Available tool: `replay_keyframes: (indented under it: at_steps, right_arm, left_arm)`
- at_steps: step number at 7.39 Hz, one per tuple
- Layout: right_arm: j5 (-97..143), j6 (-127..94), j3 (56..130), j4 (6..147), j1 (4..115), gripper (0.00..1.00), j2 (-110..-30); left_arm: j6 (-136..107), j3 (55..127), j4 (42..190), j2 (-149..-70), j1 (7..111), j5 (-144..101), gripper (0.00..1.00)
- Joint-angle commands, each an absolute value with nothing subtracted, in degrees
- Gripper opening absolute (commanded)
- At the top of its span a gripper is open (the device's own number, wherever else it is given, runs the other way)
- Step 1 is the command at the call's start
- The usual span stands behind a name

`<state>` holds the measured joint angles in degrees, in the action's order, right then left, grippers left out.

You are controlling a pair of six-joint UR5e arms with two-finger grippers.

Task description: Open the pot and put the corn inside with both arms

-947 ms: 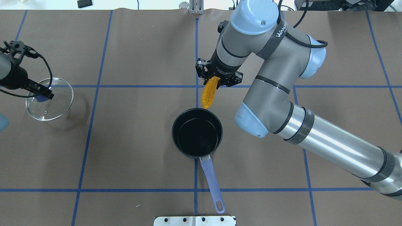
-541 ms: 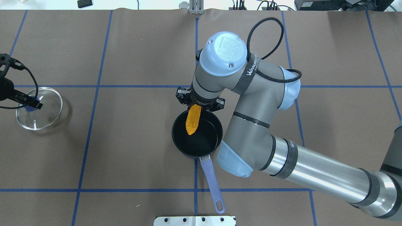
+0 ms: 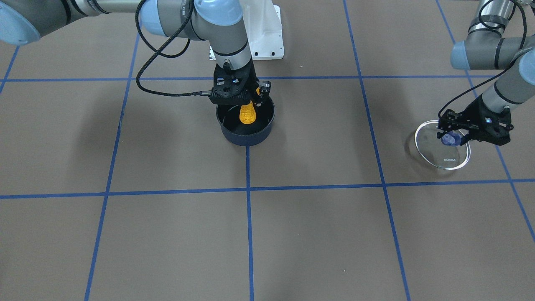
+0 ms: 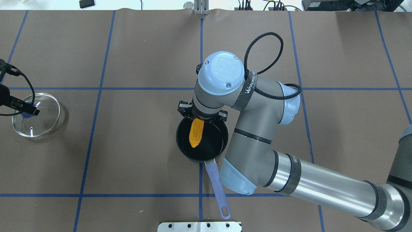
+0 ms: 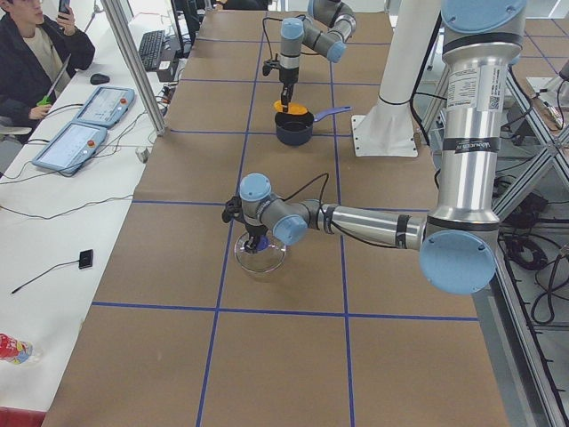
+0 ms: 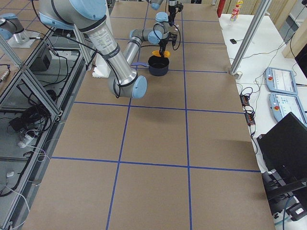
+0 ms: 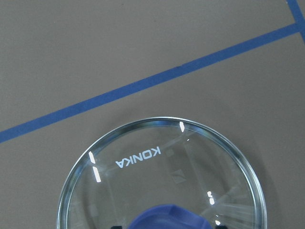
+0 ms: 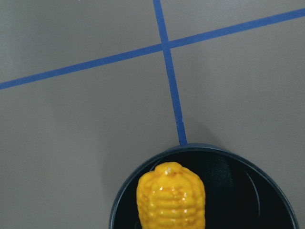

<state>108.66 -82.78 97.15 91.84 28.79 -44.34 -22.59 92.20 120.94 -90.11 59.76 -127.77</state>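
Brown blue-taped table (image 4: 128, 48); right end effector (image 4: 200, 120) gripping corn (image 4: 195, 135) over pot (image 4: 215, 143); left end effector (image 3: 452, 138) gripping glass lid (image 3: 442, 159).

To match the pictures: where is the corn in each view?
Front-facing: corn upper centre.
Overhead: corn at centre.
Left: corn top centre, far.
Right: corn top centre, far.
Left wrist: not in it.
Right wrist: corn bottom centre.
Shared landmark: the pot beneath it.

Overhead and front-facing cameras look steeply down from opposite sides of the brown, blue-taped tabletop (image 4: 128, 48), sharing the small dark navy saucepan (image 4: 210, 146); wrist cameras sit close (one above the round glass lid (image 7: 143, 191)).
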Motion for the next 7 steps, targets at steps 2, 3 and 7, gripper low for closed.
replay_keyframes:
  at_steps: [2, 3, 7]
  right_arm:
    - [108.5, -82.7, 97.0, 91.8, 28.7, 0.0, -44.4]
    - [108.5, -82.7, 97.0, 91.7, 28.7, 0.0, -44.8]
    - [107.4, -82.5, 97.5, 91.2, 27.5, 0.0, -46.8]
  left_arm:
    - [-22.8, 91.8, 120.9, -90.4, 59.4, -127.4, 0.69]
    - [-22.9, 91.5, 120.8, -90.6, 59.4, -127.6, 0.81]
    - [-23.2, 91.5, 120.8, -91.1, 59.4, -128.0, 0.97]
